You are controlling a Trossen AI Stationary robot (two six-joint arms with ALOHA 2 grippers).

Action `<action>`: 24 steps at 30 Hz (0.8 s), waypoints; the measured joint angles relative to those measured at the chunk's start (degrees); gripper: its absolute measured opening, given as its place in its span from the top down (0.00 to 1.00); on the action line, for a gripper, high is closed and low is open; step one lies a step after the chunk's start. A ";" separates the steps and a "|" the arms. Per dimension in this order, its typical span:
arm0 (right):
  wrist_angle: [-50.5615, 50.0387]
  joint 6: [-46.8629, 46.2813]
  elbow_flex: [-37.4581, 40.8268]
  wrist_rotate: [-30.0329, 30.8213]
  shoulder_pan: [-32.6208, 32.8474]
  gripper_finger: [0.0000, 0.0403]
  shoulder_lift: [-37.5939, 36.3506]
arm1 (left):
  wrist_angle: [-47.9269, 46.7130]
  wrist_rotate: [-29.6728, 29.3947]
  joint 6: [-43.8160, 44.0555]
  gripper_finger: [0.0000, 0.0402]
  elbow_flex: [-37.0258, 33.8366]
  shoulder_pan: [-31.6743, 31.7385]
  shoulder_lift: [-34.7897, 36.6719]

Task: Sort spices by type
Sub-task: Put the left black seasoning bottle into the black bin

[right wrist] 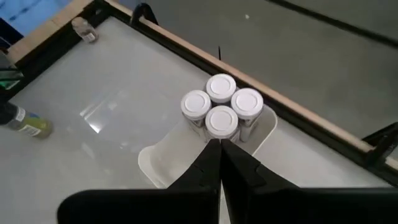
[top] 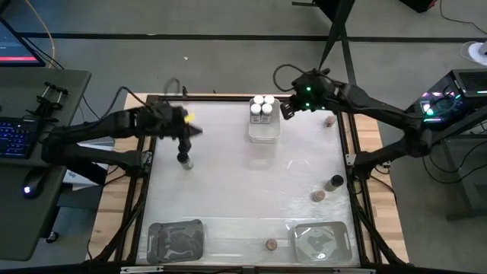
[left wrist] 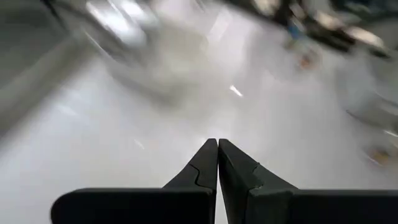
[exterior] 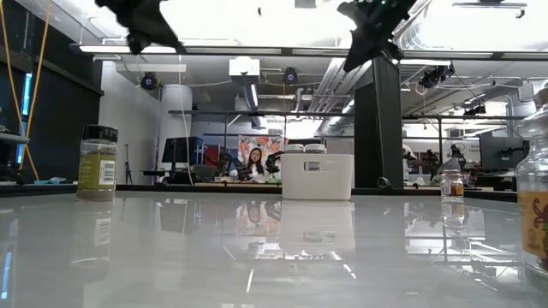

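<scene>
- Done so far: four white-topped jars (top: 262, 104) were grouped at one end of the white tray (top: 264, 129), far side of the desk (top: 228, 183).
- Left to sort: a black-topped jar (top: 183, 159) under the left gripper (top: 185, 134), approx. four other jars scattered by the right edge and front.
- Left gripper and right gripper (top: 286, 109): jaws pressed together, nothing held.
- Jars were small, round, upright.

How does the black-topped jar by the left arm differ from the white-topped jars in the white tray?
The black-topped jar stands alone on the bare table; the white-topped jars are four, clustered touching inside the white tray. Its cap is black, theirs white. All stand upright.
</scene>
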State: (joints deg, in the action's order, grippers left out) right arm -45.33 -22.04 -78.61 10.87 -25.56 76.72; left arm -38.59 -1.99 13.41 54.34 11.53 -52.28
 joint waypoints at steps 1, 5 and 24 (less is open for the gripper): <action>-0.34 0.39 0.00 0.02 0.00 1.00 -0.34 | -1.02 1.51 2.65 1.00 -0.94 -1.31 -0.01; -1.89 1.71 0.00 0.08 -0.02 1.00 -0.46 | -5.85 1.79 8.58 0.98 -1.72 -5.84 -0.05; -4.77 3.53 0.02 -2.53 -0.09 0.37 1.64 | -34.36 -0.65 0.54 0.29 4.86 -4.68 -5.49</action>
State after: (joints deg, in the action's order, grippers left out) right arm -50.09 -18.50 -78.59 8.34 -25.65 78.36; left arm -72.96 -2.64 13.95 59.19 6.85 -57.78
